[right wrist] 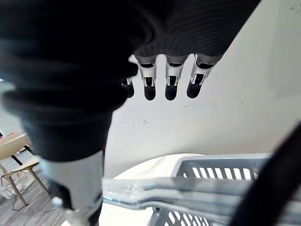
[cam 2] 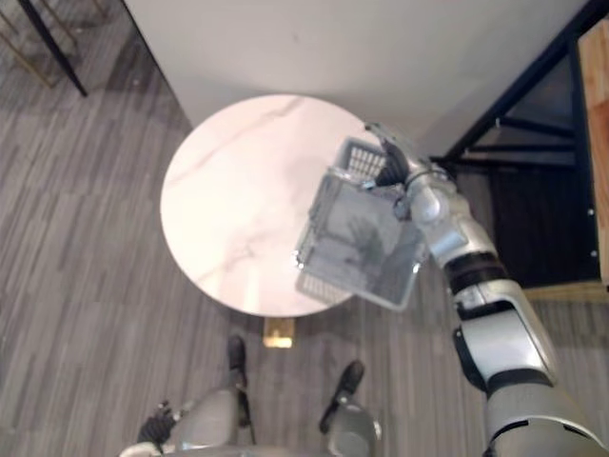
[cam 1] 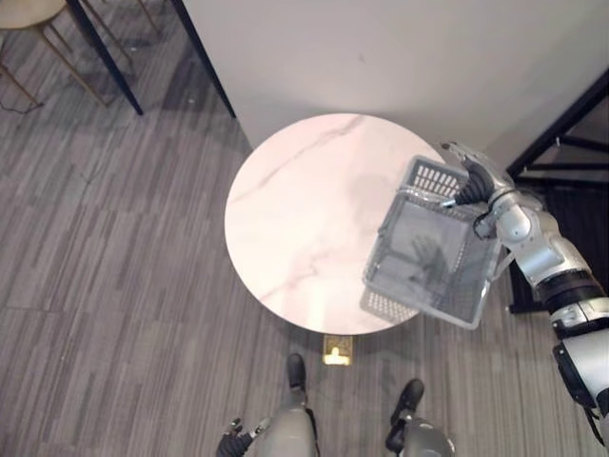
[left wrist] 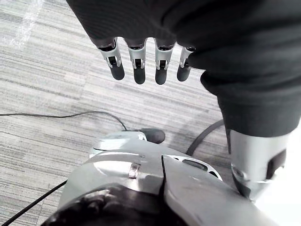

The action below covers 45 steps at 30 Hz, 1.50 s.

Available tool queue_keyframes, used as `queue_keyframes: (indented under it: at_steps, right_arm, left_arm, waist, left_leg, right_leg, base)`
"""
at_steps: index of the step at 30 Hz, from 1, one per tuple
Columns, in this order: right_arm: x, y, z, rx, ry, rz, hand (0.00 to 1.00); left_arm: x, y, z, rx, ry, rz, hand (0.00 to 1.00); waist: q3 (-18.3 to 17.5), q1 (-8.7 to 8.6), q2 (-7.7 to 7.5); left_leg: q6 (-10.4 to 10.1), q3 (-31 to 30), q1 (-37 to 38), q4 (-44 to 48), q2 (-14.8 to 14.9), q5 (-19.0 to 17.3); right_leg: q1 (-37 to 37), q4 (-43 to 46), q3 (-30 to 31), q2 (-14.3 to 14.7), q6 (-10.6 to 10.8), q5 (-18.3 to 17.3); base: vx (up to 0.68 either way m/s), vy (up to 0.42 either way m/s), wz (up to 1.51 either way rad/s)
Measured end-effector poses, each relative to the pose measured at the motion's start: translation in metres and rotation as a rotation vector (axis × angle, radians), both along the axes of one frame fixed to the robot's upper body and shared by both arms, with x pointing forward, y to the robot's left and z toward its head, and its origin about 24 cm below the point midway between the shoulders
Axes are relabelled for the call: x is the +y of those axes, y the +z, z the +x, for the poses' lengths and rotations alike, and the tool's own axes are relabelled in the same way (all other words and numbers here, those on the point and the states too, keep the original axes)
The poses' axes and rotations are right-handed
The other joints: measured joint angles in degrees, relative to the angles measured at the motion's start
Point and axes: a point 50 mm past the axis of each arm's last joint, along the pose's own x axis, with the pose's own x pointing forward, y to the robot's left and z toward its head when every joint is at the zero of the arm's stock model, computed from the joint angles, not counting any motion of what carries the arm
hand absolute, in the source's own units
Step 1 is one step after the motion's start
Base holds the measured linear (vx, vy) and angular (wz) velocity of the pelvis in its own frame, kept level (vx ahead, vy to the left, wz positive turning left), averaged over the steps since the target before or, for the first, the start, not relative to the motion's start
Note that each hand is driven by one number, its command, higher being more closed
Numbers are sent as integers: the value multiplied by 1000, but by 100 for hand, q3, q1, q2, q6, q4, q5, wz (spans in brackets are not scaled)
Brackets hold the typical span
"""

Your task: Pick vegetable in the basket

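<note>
A grey plastic basket (cam 1: pixel 428 252) rests on the right edge of the round marble table (cam 1: pixel 304 209) and holds nothing. My right hand (cam 1: pixel 481 181) is at the basket's far rim, by its grey handle (cam 1: pixel 459 200). In the right wrist view its fingers (right wrist: pixel 169 80) are straight, with the basket rim (right wrist: pixel 197 188) just below them. My left hand (cam 1: pixel 233 440) hangs low by my side, its fingers (left wrist: pixel 138 61) relaxed over the floor.
A white wall (cam 1: pixel 400 48) stands behind the table. A black metal frame (cam 1: pixel 561 133) is close on the right of my right arm. Chair legs (cam 1: pixel 57 48) and a dark table leg (cam 1: pixel 109 48) stand at the far left. Grey striped carpet surrounds the table.
</note>
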Motion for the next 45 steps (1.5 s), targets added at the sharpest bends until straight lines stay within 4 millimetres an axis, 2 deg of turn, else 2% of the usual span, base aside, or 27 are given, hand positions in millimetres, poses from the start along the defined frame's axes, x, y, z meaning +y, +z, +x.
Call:
queue_keyframes:
  at_steps: [8,20,24,37,38,45]
  right_arm:
    - [-13,-4,1,23,-54,27,0]
    - [-26,-9,0,46,-105,44,0]
    - [-31,-6,-1,39,-117,37,0]
    - [-43,-14,-1,84,-168,43,0]
    - [-43,-13,0,80,-168,44,100]
    - [-44,-7,1,65,-170,40,100]
  left_arm:
    - [-1,0,3,-3,-9,2,0]
    - [-3,1,8,-7,-48,16,0]
    - [-5,1,8,-11,-57,15,0]
    - [-8,1,10,-14,-75,12,0]
    - [-8,1,10,-14,-75,12,0]
    - [-10,1,12,-17,-83,10,0]
  waist:
    - [87,-12,37]
    - [262,-122,136]
    - [281,-124,171]
    - [360,-135,293]
    - [360,-137,293]
    - [398,-128,322]
  left_leg:
    - [2,20,-10,-5,0,7]
    - [-2,23,-10,-5,-6,9]
    - [-2,25,-65,-4,-8,9]
    - [0,-4,-134,-4,-37,10]
    - [4,-5,-168,-4,-37,14]
    - [10,-24,-198,-3,-43,24]
  right_leg:
    - [-91,26,99,-1,3,4]
    - [-133,34,152,-9,-4,20]
    - [-207,37,170,-12,-8,42]
    - [-259,36,154,-40,-5,47]
    - [-295,39,153,-40,-5,47]
    - [-309,35,141,-44,-4,52]
  base:
    - [9,-1,-4]
    - [5,-1,-1]
    - [2,-1,-1]
    - [0,0,0]
    - [0,0,0]
    - [9,-1,0]
